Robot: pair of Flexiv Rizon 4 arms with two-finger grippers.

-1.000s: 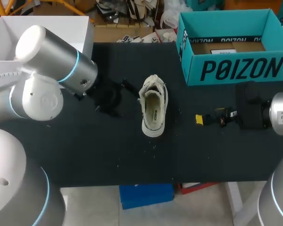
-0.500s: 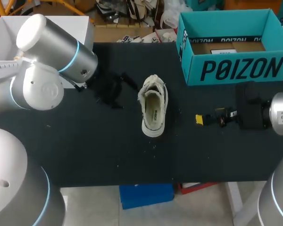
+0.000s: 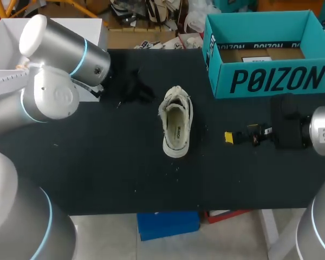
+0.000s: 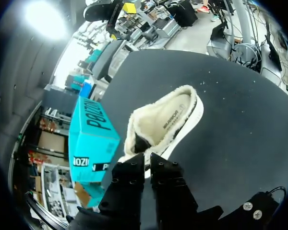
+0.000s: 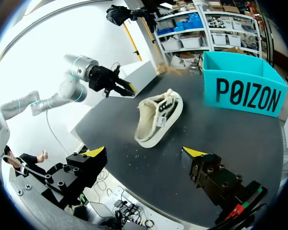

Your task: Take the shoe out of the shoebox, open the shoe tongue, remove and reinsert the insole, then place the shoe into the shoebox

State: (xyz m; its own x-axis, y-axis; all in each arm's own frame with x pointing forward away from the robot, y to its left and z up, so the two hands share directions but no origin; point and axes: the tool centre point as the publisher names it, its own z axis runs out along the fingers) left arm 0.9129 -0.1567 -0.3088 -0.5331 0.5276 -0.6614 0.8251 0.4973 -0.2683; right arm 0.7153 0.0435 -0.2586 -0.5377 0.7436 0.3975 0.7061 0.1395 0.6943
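While the shoe (image 3: 176,122) lies upright on the table (image 3: 97,173) outside the shoebox (image 3: 265,81), the left gripper (image 4: 147,160) hovers near it, fingers together; the right gripper (image 5: 145,152) faces it, fingers wide apart.

Left arm (image 3: 62,51): brushed silver tube links; white rounded joint housings; thin light-blue rings at the seams; small dark holes in the caps; black wrist section.
Right arm (image 3: 322,130): the same silver shell and blue ring; black wrist block.
Left gripper (image 4: 147,160): two black fingers with rows of recessed screws; two bright screw heads on the black mount; one thin black cable.
Right gripper (image 5: 145,152): black blocky fingers; yellow wedge tips (image 5: 97,151); recessed screws; a red-and-green fitting near the base.
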